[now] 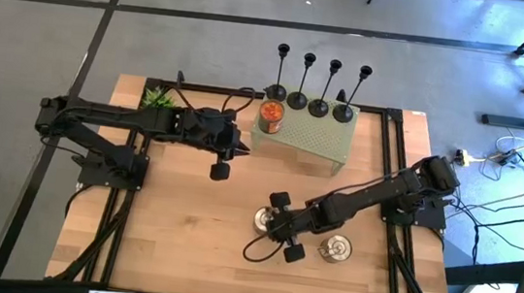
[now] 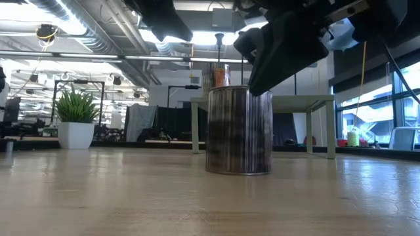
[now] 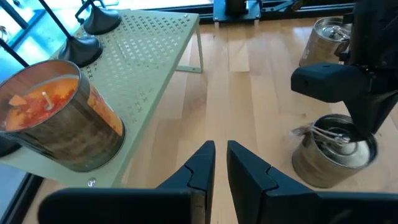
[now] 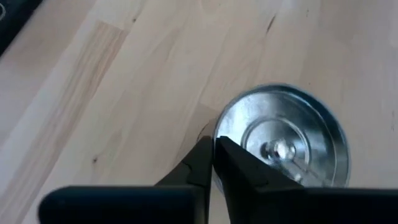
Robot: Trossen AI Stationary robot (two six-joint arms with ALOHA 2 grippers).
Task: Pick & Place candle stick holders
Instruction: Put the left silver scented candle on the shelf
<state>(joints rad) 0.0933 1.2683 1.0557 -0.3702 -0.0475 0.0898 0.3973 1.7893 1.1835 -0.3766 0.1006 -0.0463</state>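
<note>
Four slim black candle stick holders [image 1: 319,86] standing in a row on the far edge of the pale green metal stand with small holes [image 1: 316,141], beside the orange candle in a round tin [image 1: 270,116]. None picked up yet. Right jaws [image 4: 213,163] pressed together at the rim of the near-left silver tin [image 4: 283,144], its thin edge between them; second silver tin [image 1: 335,248] just to its right. Left jaws [image 3: 220,163] almost together, holding nothing, hanging over the bare wooden worktop [image 1: 178,206] near the stand. Best to lift high first, come at a thin stem from the side, squeeze softly low down. Lots of free room in the middle; little room between stems, and the stand's far edge is close.
</note>
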